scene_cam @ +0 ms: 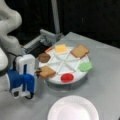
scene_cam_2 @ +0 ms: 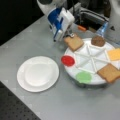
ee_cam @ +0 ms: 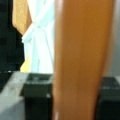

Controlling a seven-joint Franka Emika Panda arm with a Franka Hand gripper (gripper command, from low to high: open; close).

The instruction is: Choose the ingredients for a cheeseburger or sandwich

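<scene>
While the white paper plate point(scene_cam: 73, 109) at six o'clock on the tabletop point(scene_cam: 105, 75) lies bare, nothing of the sandwich is assembled yet. Behind it, the end effector point(scene_cam: 37, 72) sits at the nine o'clock edge of the divided tray point(scene_cam: 62, 65), its black fingers point(ee_cam: 37, 100) closed on the near toast square point(scene_cam: 47, 72), which fills the wrist view. Farther round the tray lie the red disc point(scene_cam: 67, 77), green lettuce piece point(scene_cam: 85, 66), dark patty point(scene_cam: 44, 57), cheese square point(scene_cam: 61, 48) and second toast square point(scene_cam: 79, 51), all untouched, so I judge selection barely begun.
</scene>
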